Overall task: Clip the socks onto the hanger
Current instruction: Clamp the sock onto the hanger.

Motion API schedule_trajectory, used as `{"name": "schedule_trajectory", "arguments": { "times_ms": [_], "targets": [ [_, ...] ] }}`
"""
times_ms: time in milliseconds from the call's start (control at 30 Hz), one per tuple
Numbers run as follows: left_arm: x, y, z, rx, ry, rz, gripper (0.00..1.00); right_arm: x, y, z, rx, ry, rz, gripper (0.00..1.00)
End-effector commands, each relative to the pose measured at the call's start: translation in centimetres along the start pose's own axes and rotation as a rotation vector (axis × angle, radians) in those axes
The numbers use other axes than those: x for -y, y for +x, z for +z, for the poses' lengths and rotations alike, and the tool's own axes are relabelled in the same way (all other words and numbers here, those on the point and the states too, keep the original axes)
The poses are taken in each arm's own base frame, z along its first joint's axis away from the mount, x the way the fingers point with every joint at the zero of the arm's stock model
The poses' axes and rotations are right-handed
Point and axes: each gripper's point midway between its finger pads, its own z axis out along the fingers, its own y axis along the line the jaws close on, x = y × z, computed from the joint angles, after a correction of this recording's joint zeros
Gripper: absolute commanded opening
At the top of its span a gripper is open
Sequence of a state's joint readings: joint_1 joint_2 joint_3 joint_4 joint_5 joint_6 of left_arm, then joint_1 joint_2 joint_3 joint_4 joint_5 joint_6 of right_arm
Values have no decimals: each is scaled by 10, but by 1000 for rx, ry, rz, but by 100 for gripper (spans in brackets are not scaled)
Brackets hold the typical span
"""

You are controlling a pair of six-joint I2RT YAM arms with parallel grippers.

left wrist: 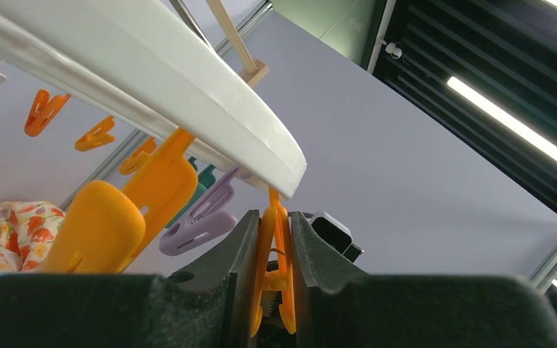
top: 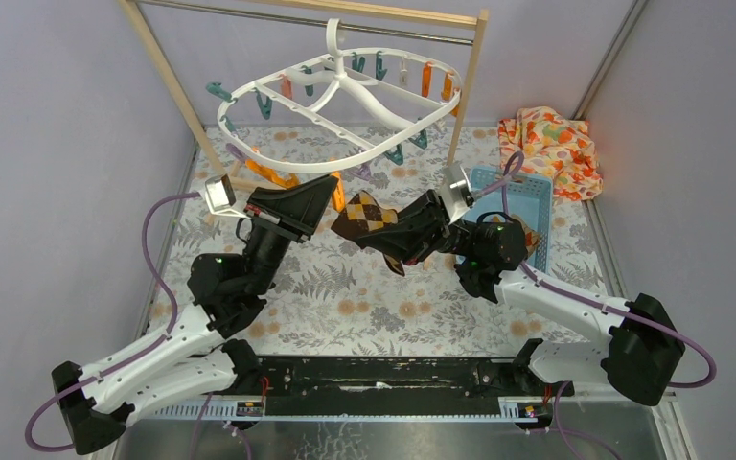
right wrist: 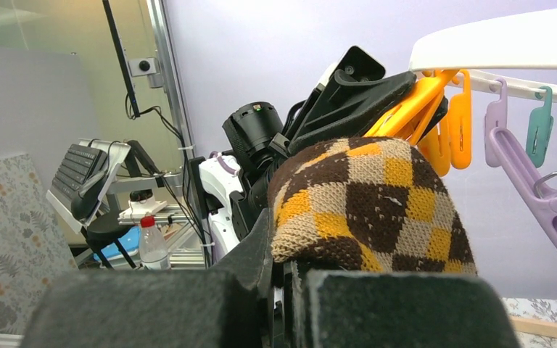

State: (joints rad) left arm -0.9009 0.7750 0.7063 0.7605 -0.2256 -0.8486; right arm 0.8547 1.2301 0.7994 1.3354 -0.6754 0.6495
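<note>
The white oval hanger (top: 345, 96) hangs from the rail with teal, orange and purple pegs. My left gripper (top: 329, 198) is raised under its near rim and is shut on an orange peg (left wrist: 275, 254), squeezing the peg's handles; the hanger rim (left wrist: 152, 80) is just above. My right gripper (top: 395, 230) is shut on the brown sock with tan and orange checks (top: 364, 218), holding it right beside the left gripper. In the right wrist view the sock (right wrist: 370, 203) stands just below the left fingers (right wrist: 355, 94) and the orange pegs. The magenta sock is not clearly in view.
The wooden rail rack (top: 470, 86) carries the hanger. A blue basket (top: 522, 187) sits behind the right arm, and the orange floral cloth (top: 551, 144) lies at the back right. A purple peg (right wrist: 529, 181) and a teal peg (right wrist: 540, 127) dangle right of the sock.
</note>
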Motion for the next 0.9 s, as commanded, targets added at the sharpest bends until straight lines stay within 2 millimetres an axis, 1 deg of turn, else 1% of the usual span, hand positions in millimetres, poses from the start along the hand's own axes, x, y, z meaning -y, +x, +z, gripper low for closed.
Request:
{"name": "schedule_trajectory", "arguments": {
  "times_ms": [0, 100, 233, 400, 600, 733, 867],
  "targets": [
    [32, -21, 4, 52, 98, -26, 0, -18, -21, 5, 57, -68, -64, 0],
    [33, -23, 6, 61, 98, -9, 0, -20, -22, 2, 56, -62, -64, 0],
    [35, -27, 8, 76, 101, -1, 0, -15, -16, -2, 37, -22, -55, 0],
    [42, -31, 10, 81, 117, 2, 0, -14, -13, -5, 34, -9, -48, 0],
    [42, -26, 10, 62, 127, -17, 0, -10, -13, 1, 31, -16, -50, 0],
    [38, -20, 9, 45, 119, -34, 0, -6, -14, 6, 38, -28, -49, 0],
    [39, -17, 10, 32, 123, -48, 0, 2, -9, 10, 41, -27, -44, 0]
  ]
}}
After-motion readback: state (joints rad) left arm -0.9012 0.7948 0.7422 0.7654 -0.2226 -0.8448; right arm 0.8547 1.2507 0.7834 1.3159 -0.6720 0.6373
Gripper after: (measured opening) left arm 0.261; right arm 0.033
